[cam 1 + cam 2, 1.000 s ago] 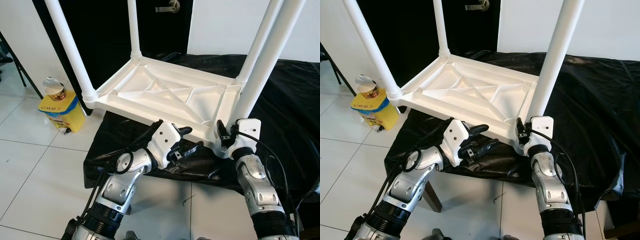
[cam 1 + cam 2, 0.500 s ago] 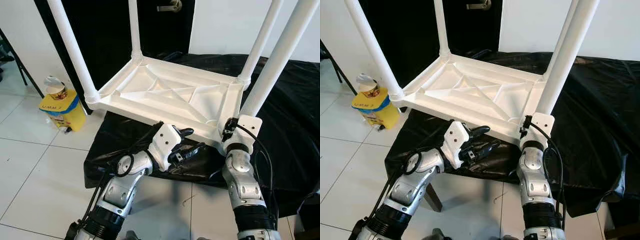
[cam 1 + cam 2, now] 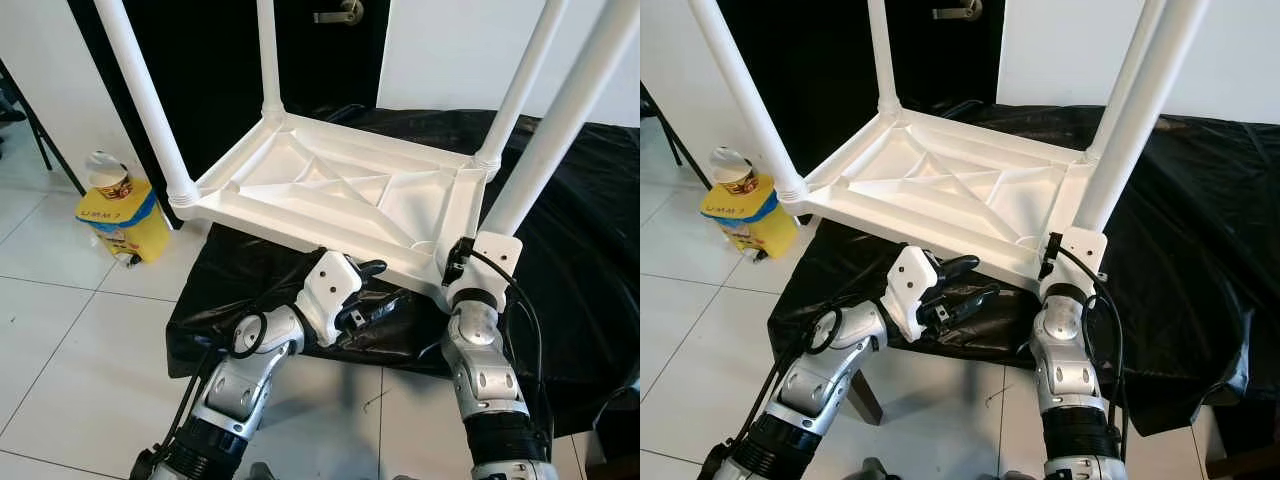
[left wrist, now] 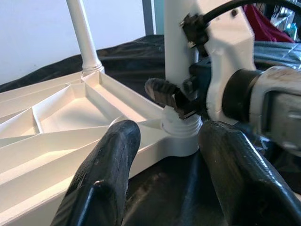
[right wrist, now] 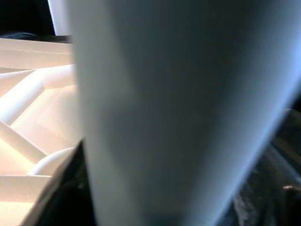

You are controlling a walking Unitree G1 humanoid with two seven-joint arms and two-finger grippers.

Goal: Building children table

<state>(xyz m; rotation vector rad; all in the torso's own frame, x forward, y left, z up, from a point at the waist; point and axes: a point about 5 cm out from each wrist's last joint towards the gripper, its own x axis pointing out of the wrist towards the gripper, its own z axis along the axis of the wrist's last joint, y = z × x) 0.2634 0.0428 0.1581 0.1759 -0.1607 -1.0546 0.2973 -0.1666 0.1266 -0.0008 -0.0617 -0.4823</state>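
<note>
We see the white table (image 3: pixel 350 190) lying upside down on a black sheet (image 3: pixel 580 220) that drapes a low desk, its ribbed underside up and four legs rising. At our near right corner the right gripper (image 3: pixel 462 268) pinches the leg (image 3: pixel 560 125) just above its socket; in the right wrist view that leg (image 5: pixel 178 108) blocks almost everything. The left gripper (image 3: pixel 375 290) hovers beside the table's near edge, jaws spread, touching nothing. In the left wrist view its fingers (image 4: pixel 106 179) frame the socket and the right gripper (image 4: pixel 188 99). A yellow box (image 3: pixel 122 220) with a cup (image 3: pixel 108 176) on top stands on the tiled floor (image 3: pixel 70 340) to the left. Behind are a dark door (image 3: pixel 330 50) and white wall (image 3: pixel 450 50).
</note>
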